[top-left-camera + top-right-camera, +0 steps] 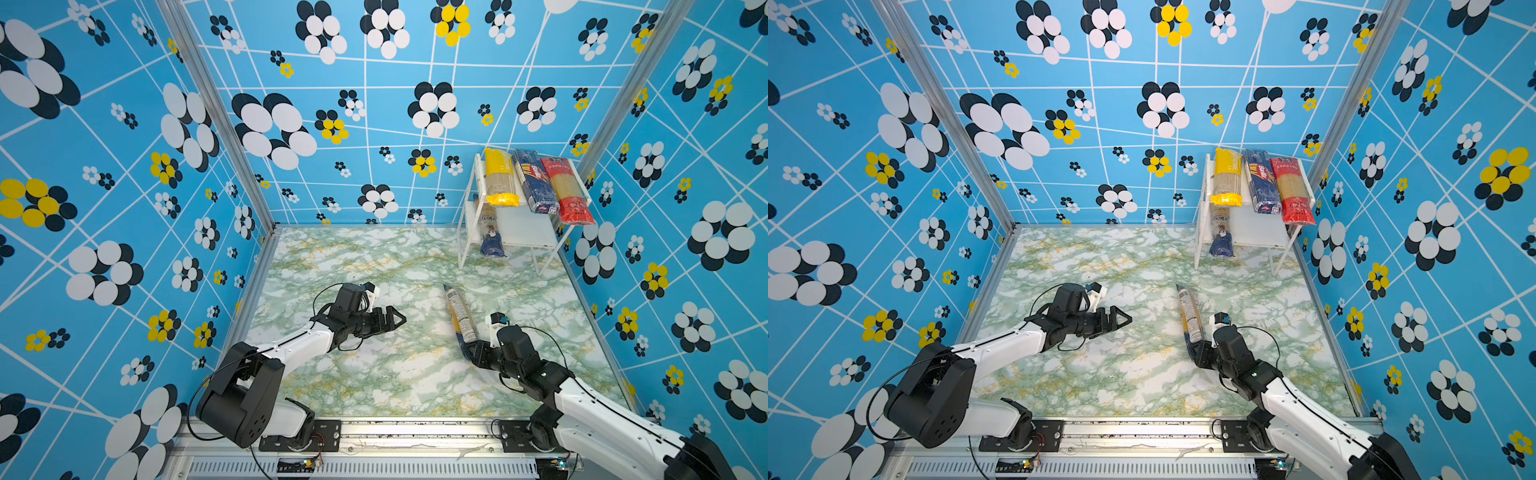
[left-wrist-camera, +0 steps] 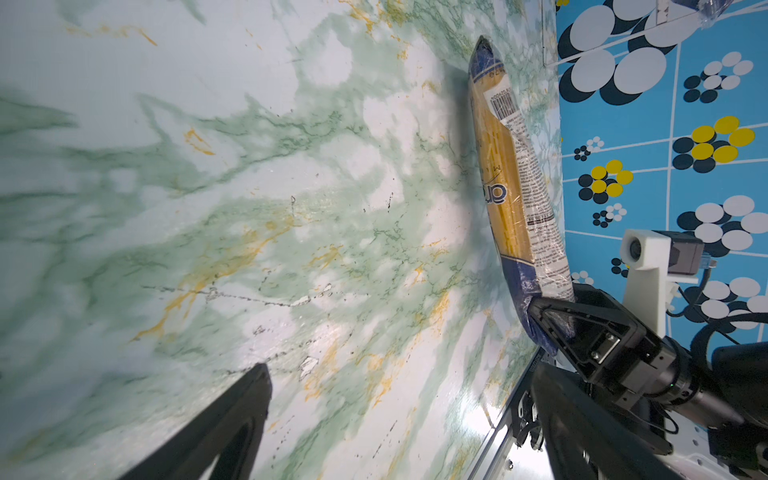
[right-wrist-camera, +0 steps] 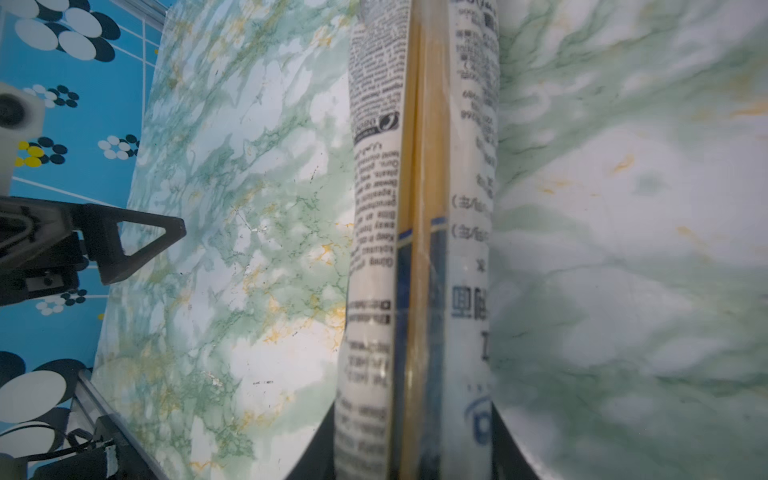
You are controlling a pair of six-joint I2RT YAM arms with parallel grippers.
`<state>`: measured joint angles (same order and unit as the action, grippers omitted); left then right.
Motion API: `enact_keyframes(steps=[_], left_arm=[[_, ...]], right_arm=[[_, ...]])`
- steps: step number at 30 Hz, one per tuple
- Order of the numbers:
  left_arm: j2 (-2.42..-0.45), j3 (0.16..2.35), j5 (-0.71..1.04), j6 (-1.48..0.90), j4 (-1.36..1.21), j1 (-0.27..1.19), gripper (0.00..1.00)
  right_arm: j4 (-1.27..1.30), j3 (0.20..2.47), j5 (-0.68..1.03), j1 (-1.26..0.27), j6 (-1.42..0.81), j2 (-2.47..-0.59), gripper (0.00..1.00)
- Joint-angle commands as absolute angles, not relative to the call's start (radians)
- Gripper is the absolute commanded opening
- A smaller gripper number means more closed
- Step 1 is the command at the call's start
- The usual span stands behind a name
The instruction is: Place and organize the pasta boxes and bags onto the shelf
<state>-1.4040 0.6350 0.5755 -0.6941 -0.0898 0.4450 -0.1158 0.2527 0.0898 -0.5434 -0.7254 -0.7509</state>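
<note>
Blue patterned booth, marbled tabletop [image 1: 374,374]

Blue walls [image 1: 104,166] — white lines, black, white and yellow flower clusters — rise from the tabletop's three edges; silver posts [image 1: 216,112] stand at its far corners, a metal rail [image 1: 415,428] along its near edge.

Green-veined marble tabletop [image 1: 395,374], scuffed near the middle; blue flower-print walls [image 1: 104,187] left, far and right; aluminium rail [image 1: 415,426] along the near edge.
</note>
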Motion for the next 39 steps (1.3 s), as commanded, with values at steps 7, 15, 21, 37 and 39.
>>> enact_keyframes(steps=[7, 15, 21, 37, 39], left_arm=[[-1.404, 0.629, 0.584, -0.677, -0.087, 0.436, 0.99], [-1.413, 0.627, 0.586, -0.678, -0.095, 0.434, 0.99], [-1.417, 0.632, 0.587, -0.677, -0.094, 0.434, 0.99], [-1.422, 0.635, 0.593, -0.673, -0.088, 0.433, 0.99], [-1.427, 0.638, 0.596, -0.674, -0.095, 0.433, 0.99]], right_arm=[[-0.296, 0.307, 0.15, -0.432, -0.742, -0.458, 0.0], [-0.513, 0.411, -0.053, -0.43, -0.724, -0.391, 0.0], [-0.507, 0.416, -0.131, -0.43, -0.731, -0.317, 0.0], [-0.519, 0.555, -0.237, -0.43, -0.614, -0.326, 0.0], [-0.522, 0.583, -0.266, -0.429, -0.578, -0.342, 0.0]])
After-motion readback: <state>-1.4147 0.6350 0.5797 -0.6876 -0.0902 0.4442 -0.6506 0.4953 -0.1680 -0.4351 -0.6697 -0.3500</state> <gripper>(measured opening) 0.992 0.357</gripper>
